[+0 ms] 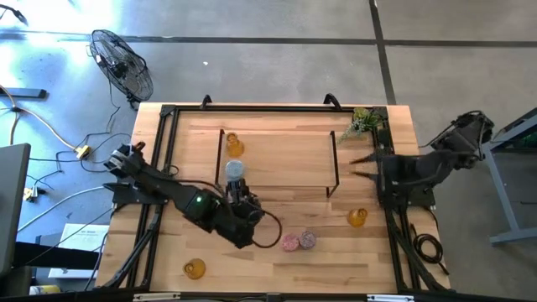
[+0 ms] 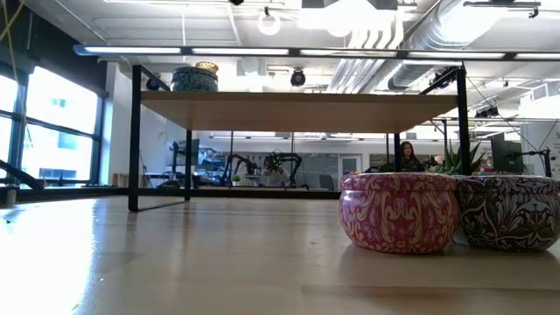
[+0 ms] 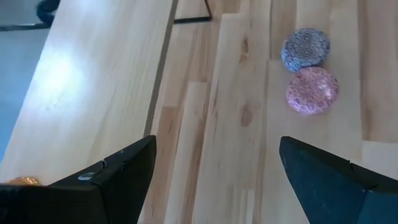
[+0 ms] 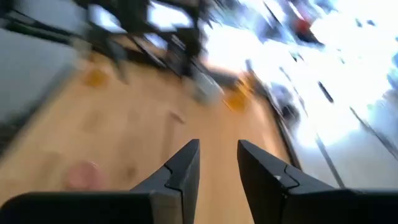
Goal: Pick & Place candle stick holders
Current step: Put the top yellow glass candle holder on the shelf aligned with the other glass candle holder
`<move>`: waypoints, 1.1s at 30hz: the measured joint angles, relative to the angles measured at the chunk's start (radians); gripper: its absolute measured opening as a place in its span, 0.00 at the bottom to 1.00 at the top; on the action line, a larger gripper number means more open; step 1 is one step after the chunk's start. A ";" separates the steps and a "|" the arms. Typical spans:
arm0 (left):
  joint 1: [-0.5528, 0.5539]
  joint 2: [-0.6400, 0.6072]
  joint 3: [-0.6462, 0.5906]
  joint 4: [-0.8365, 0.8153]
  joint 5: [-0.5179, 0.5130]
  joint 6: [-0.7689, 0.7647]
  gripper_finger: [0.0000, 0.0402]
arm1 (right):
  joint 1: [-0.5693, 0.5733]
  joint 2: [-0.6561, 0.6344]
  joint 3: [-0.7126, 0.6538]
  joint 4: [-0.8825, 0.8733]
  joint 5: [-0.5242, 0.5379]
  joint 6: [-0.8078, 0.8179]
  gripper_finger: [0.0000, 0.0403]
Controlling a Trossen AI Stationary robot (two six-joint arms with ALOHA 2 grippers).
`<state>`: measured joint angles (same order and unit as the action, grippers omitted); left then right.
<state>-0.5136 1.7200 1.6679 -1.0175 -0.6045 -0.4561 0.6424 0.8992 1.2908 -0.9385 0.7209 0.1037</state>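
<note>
On the raised shelf (image 1: 277, 159) stand one amber glass holder (image 1: 233, 144) and the blue holder (image 1: 235, 169); both also show on the shelf in the low view (image 2: 194, 79). The pink holder (image 1: 289, 242) and the purple holder (image 1: 308, 240) stand side by side on the table near its front; the left wrist view shows the pink one (image 3: 312, 91) and the purple one (image 3: 305, 48). Two more amber holders stand on the table, one at the front left (image 1: 195, 268) and one at the right (image 1: 357, 218). My left gripper (image 1: 243, 197) is open and empty at the shelf's front edge, just near of the blue holder. My right gripper (image 1: 362, 166) is nearly closed and empty by the shelf's right end.
The shelf's black frame legs (image 1: 334, 172) stand on the table. A green plant sprig (image 1: 362, 123) lies at the far right corner. Black rails (image 1: 159, 159) run along the table's left and right sides. Bare wood lies between the shelf and the pink holder.
</note>
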 joint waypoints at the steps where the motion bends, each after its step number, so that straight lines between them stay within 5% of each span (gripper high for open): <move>1: -0.004 0.000 -0.020 0.012 -0.005 -0.012 0.83 | 0.003 0.021 0.038 -0.083 0.023 0.090 0.26; 8: -0.001 0.001 -0.141 0.124 -0.063 -0.045 0.83 | 0.010 0.102 0.188 -0.526 -0.021 0.565 0.25; 14: 0.023 0.001 -0.162 0.268 -0.134 0.056 0.83 | -0.003 0.103 0.178 -0.634 -0.128 0.789 0.25; 22: 0.023 0.001 -0.162 0.357 -0.122 0.250 0.83 | -0.003 0.100 0.178 -0.620 -0.056 0.774 0.25; 33: 0.057 0.001 -0.163 0.398 -0.107 0.329 0.83 | -0.003 0.101 0.178 -0.609 -0.148 0.804 0.26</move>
<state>-0.4563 1.7210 1.5051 -0.6194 -0.7118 -0.1268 0.6395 1.0002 1.4693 -1.5477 0.5730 0.9075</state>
